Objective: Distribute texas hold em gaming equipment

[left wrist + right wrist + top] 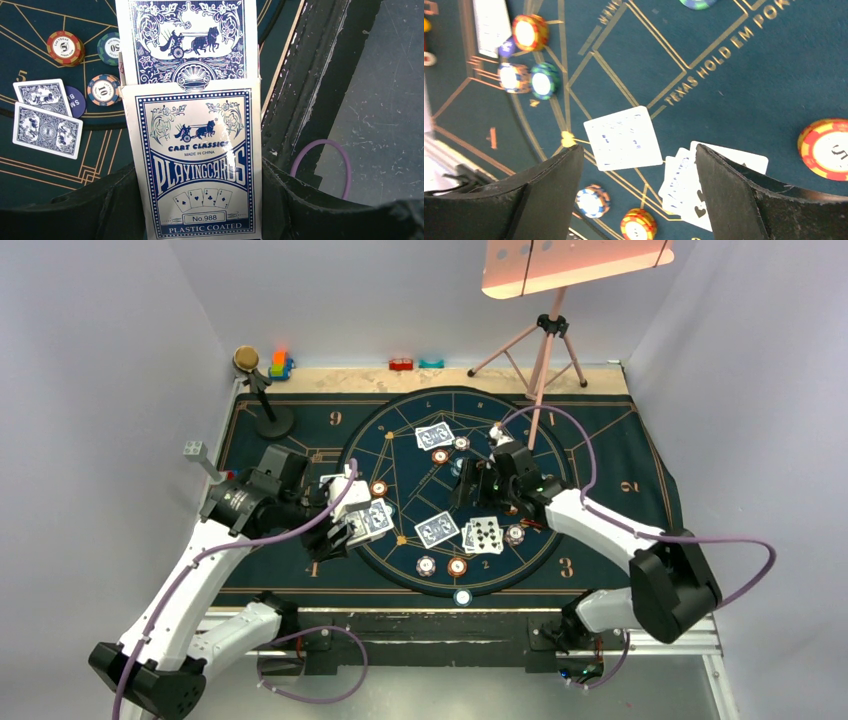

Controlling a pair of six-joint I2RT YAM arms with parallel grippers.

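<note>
The left gripper has its jaws clenched on the long sides of a card box, held over the 8 o'clock edge of the mat that covers the counter. A blue-backed sheet stands out of the box's far end; whether it is flap or deck I cannot tell. The right gripper hangs over the mat's middle with jaws released, holding nothing.

A dealt pair lies face down at 6 o'clock with a face-up fan just beside it, and a second pair lies at 12 o'clock. Chips sit near each place, such as an orange chip at 6 o'clock.

I judge the box light and fairly stiff but glossy, so it could slip; the grip across its long edges looks sound. The cards should be thin, slick and flat against the mat, and are best taken by a lifted edge or slid out of the deck. The chips are small rigid discs, best pinched across the rim.

The box reads "CART CLASSIC", "MADE IN CHINA", "PLAYINGCARDS", "No.988" and "PLASTIC COATED". The mat reads "TEXAS HOLD EM", the next word cut off by the frame. One striped chip shows "10" and a green chip shows "50".
</note>
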